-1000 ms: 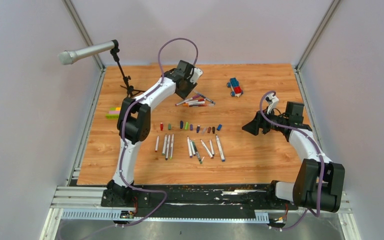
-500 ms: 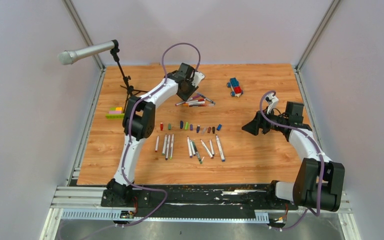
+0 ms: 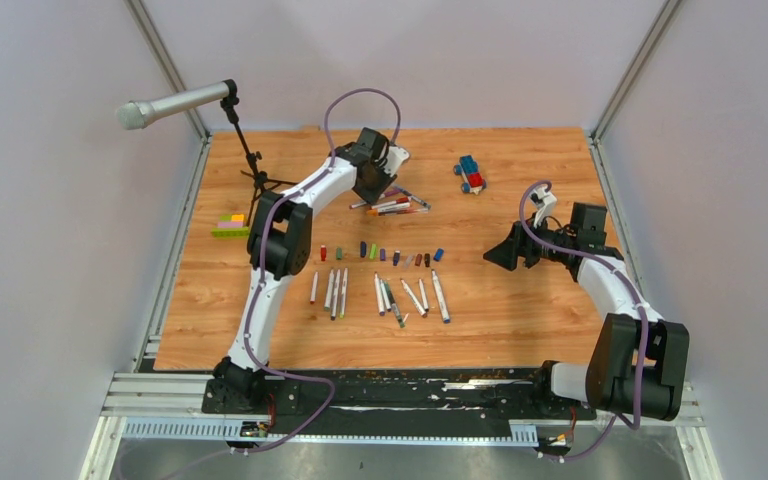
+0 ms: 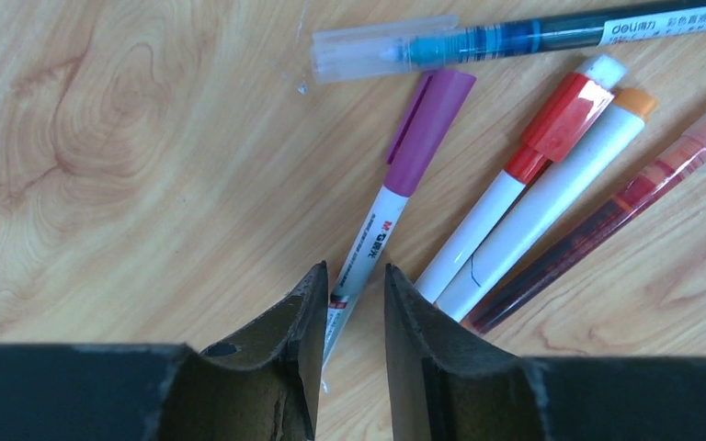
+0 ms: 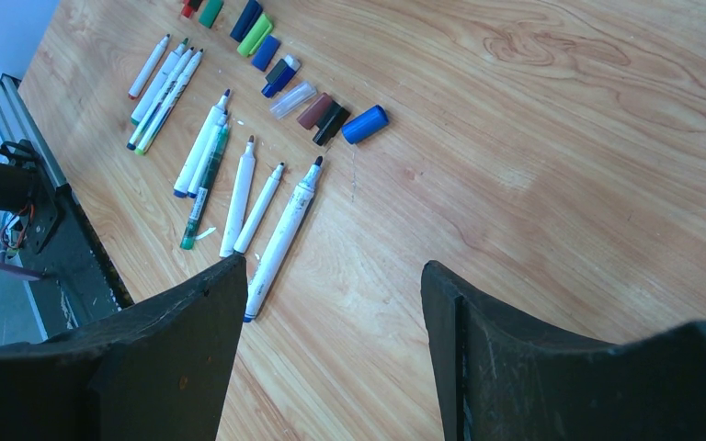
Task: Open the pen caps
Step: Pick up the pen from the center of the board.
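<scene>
Left gripper (image 4: 354, 276) sits over the capped pile in the upper centre of the top view (image 3: 372, 185). Its fingers stand narrowly apart astride the white barrel of the purple-capped pen (image 4: 368, 239). Bare wood shows between barrel and the right-of-frame finger, so nothing is clamped yet. The purple cap (image 4: 430, 129) is on and points to the upper right of the wrist frame.

Right gripper (image 5: 331, 276) is spread wide and empty at centre right of the top view (image 3: 495, 258), well apart from the pile.

Loose caps (image 3: 380, 254) lie in a row mid-table (image 3: 520, 310), with the uncapped pens (image 3: 380, 295) just below them.

Risks, as judged:
- barrel lies askew to the jaws, so it may swivel or squirt out on closing
- red-capped pen (image 4: 506, 184) lies just beside the right-of-frame finger and could be pinched too or dragged
- grip point is far from the cap, so the pen may flex or slip once the cap is pulled
</scene>
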You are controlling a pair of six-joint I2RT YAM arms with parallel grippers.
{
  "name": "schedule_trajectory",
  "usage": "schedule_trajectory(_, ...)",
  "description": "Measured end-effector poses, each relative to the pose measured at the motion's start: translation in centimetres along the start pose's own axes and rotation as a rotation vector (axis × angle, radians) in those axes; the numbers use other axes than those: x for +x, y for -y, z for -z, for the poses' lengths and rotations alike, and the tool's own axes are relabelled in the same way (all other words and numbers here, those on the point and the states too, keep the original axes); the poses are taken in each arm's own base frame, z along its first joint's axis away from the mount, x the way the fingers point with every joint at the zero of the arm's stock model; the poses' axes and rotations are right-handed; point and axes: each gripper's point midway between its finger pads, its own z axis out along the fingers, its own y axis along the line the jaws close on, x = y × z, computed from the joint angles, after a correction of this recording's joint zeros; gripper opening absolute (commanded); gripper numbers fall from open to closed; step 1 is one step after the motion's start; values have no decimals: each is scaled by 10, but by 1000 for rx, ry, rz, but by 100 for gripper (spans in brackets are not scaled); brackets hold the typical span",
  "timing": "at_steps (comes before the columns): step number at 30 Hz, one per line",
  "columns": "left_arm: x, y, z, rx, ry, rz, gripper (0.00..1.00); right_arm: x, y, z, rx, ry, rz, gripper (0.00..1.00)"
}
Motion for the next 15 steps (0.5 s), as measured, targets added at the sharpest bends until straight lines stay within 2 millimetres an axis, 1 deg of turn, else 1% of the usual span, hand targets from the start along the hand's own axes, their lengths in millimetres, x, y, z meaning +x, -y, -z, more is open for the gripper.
schedule_trajectory(4, 4, -4, 0, 9, -7, 24, 31, 0, 0, 0, 0, 0, 0, 70)
schedule_trajectory(6, 6, -7, 1, 18, -7, 47, 23, 0, 0, 0, -1, 0, -1, 70)
schedule_trajectory(8, 9, -12, 1, 17, -12, 77, 20, 0, 0, 0, -1, 0, -1, 70)
schedule_trajectory(11, 16, -23, 2, 3, -6, 121, 12, -1, 0, 0, -1, 1, 1, 69)
schedule_trajectory(14, 25, -31, 6, -26, -9, 151, 0, -2, 0, 0, 0, 2, 3, 70)
schedule_trajectory(15, 29, -34, 8, -40, -12, 161, 0, -2, 0, 0, -1, 2, 3, 70)
